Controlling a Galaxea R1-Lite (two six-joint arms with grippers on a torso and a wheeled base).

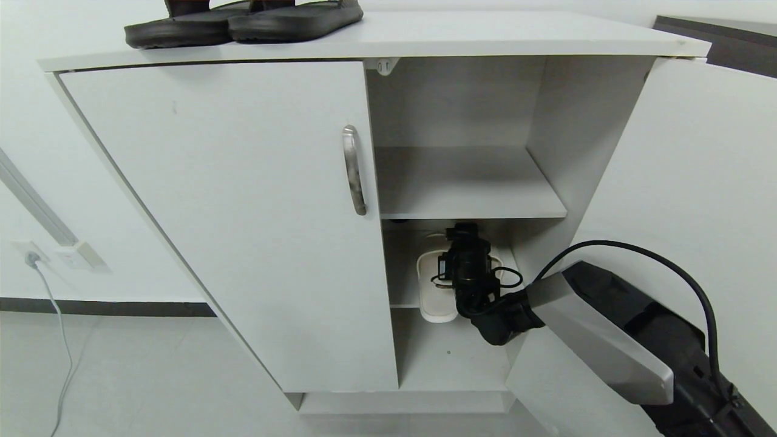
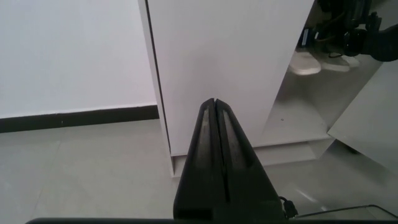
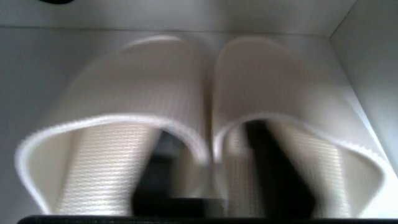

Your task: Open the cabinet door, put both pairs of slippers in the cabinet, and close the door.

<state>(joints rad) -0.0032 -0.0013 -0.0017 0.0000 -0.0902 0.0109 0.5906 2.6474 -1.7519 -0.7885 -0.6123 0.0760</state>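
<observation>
The white cabinet [image 1: 243, 212] stands with its left door shut and its right door [image 1: 686, 182] swung wide. A metal handle [image 1: 354, 170] runs down the shut door's inner edge. The pair of black slippers [image 1: 243, 24] lies side by side on the cabinet top, above the shut door. The pair of white slippers [image 1: 434, 294] sits inside the open half on the lower shelf [image 1: 402, 285], beneath the bare upper shelf [image 1: 467, 182], with their heel ends at that shelf's front edge. The right pincer [image 1: 464, 240] reaches into this compartment and rests over the white pair. In its wrist view one dark finger [image 3: 267, 168] sits inside each slipper, with the two touching inner walls loose between them. The left pincer [image 2: 214, 102] hangs low over the floor [image 2: 93, 168] in front of the shut door, its jaws pressed together and holding nothing.
</observation>
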